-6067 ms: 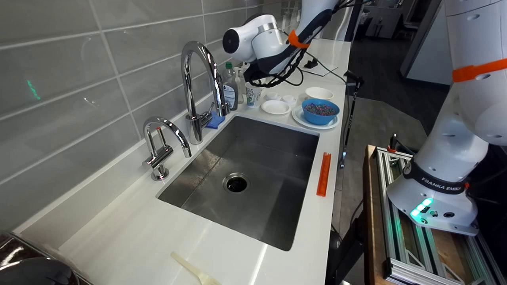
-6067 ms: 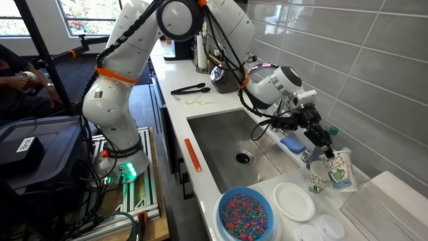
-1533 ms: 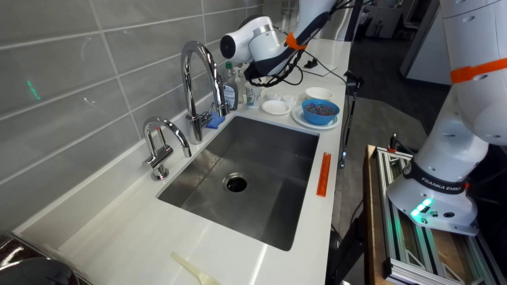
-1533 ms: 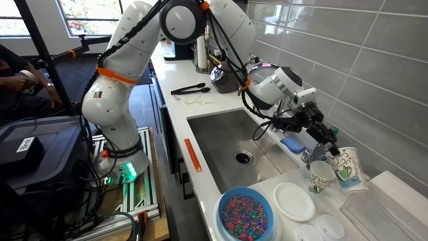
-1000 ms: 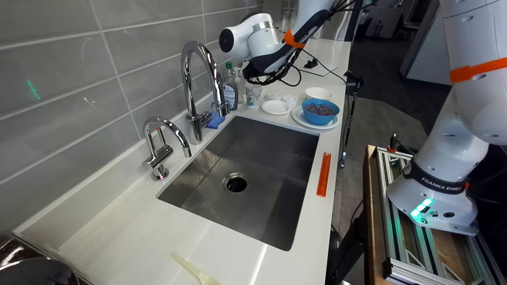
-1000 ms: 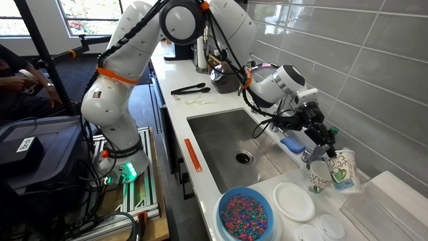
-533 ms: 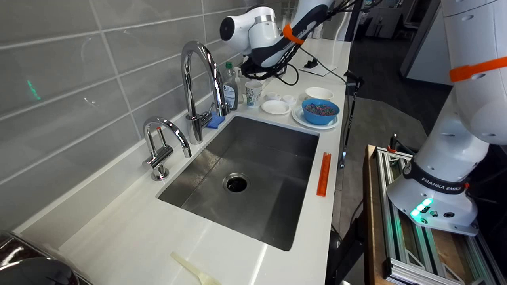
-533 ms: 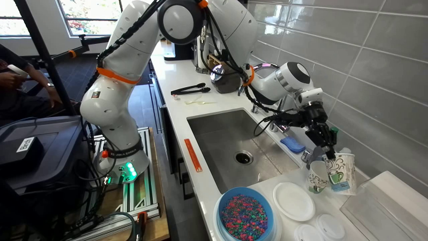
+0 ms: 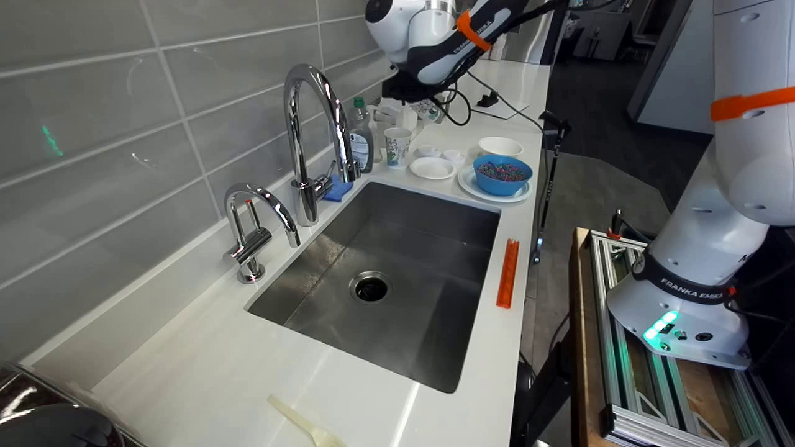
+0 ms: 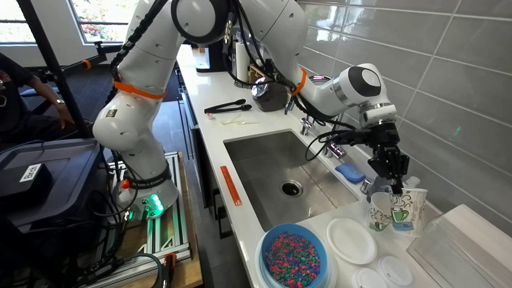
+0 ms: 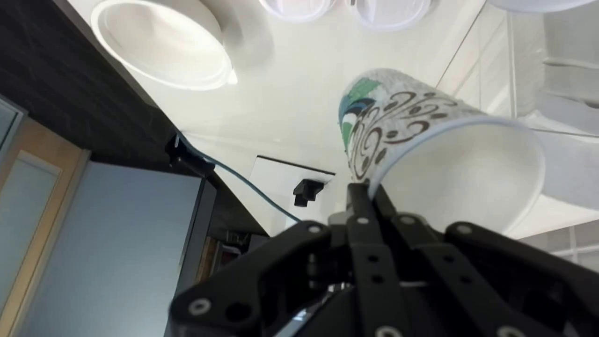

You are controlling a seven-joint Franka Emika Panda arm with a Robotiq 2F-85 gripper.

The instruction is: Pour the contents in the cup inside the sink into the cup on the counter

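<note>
In an exterior view, the held paper cup [image 10: 409,212] has been righted somewhat beside the standing cup [image 10: 378,212] on the counter [image 10: 218,88], so pouring is probably over. In the wrist view, the held paper cup's wall is pinched by the gripper [image 11: 371,191], no contents visible.

Bright window [image 10: 106,14]; glare streaks counter [image 9: 248,366], tiles [image 9: 236,81]; sink [image 9: 404,316] partly shadowed.

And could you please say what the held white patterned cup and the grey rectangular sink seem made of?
The held white patterned cup: probably paper, matt outside, given its thin printed side. The grey rectangular sink: apparently satin steel, given its soft metallic sheen.
</note>
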